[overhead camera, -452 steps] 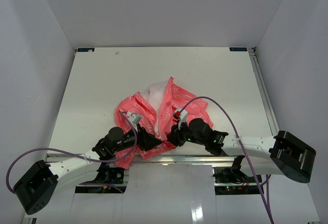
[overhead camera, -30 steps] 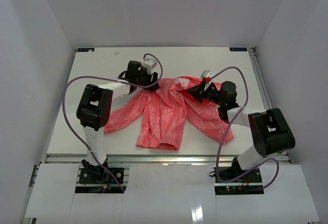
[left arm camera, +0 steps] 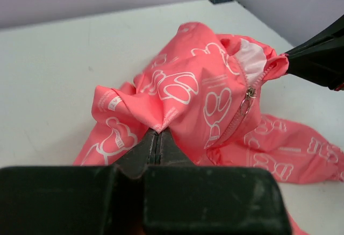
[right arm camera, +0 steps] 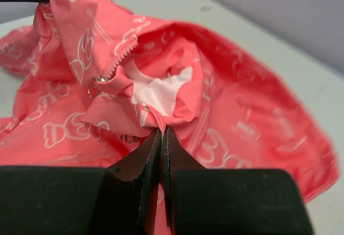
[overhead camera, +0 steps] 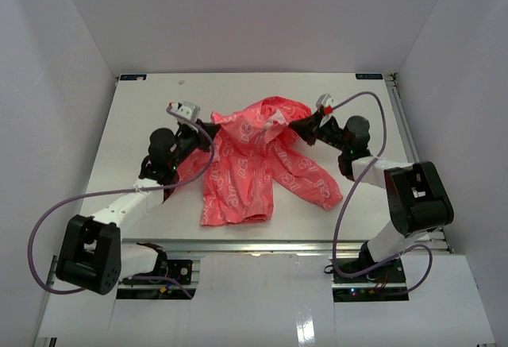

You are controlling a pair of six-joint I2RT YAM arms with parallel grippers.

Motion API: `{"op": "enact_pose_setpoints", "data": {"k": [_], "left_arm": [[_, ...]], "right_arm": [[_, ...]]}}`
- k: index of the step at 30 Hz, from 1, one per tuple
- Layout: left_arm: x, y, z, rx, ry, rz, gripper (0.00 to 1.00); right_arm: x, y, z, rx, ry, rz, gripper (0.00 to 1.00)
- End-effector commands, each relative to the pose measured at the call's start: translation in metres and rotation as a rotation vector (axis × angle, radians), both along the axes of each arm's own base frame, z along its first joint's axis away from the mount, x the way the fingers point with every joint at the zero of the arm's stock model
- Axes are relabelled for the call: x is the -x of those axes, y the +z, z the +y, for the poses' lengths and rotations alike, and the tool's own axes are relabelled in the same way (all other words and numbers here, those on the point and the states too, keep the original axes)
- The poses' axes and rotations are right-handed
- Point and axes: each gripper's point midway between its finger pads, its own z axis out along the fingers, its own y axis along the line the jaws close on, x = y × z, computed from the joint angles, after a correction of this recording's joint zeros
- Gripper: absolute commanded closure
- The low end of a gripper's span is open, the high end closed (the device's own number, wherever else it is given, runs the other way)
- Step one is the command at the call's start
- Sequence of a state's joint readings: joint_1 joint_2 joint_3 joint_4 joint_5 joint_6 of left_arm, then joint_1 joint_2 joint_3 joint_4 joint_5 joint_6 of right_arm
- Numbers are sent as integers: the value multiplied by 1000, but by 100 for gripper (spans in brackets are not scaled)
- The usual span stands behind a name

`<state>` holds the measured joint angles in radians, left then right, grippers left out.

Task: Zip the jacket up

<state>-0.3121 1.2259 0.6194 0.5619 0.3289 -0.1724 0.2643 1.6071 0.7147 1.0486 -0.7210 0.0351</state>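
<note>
On my left, the left end effector reaches over the far-left part of the worktop. Its fingers are pressed together on a pinch of the jacket at the garment's upper left edge. Through the left wrist camera I see the two black tips meeting on a raised peak of coral fabric.

The jacket lies in the middle of the worktop. Its top is bunched and held up between the two arms, and its body trails toward the near edge. One sleeve spreads out flat to the right. The left wrist camera shows the zipper pull hanging on the teeth near the collar, just below a patch of white lining. I cannot tell how far the front is closed below it.

On my right, the right end effector grips the jacket's upper right edge. Its wrist camera shows the tips clamped on a gathered fold at the collar, with white lining just above them and the pull's ring to the left of the fold.
</note>
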Motion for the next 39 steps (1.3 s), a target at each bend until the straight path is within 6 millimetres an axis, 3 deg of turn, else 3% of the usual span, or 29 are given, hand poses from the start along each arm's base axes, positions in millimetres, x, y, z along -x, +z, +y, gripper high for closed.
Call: {"op": "enact_pose_setpoints", "data": {"k": [1, 6, 14, 20, 22, 24, 27, 33, 39], "left_arm": [[28, -48, 7, 62, 29, 93, 100], [32, -74, 23, 54, 121, 163, 100], [35, -59, 45, 70, 236, 127, 100], [38, -53, 48, 74, 249, 122, 100], [41, -49, 42, 69, 207, 120, 100], [46, -47, 34, 62, 153, 133, 81], [59, -30, 12, 68, 8, 148, 36], [99, -10, -28, 109, -281, 177, 38], [124, -29, -62, 124, -422, 275, 40]], "right_arm": [[36, -29, -2, -83, 25, 76, 92], [64, -54, 2, -126, 84, 146, 92], [81, -59, -2, -129, 80, 125, 92], [87, -59, -5, -127, 78, 118, 92], [93, -54, -2, -137, 113, 110, 92], [99, -49, 3, -150, 139, 110, 92], [102, -45, 9, -146, 163, 116, 92], [105, -40, 16, -133, 187, 129, 92], [108, -38, 15, -121, 174, 141, 92]]}}
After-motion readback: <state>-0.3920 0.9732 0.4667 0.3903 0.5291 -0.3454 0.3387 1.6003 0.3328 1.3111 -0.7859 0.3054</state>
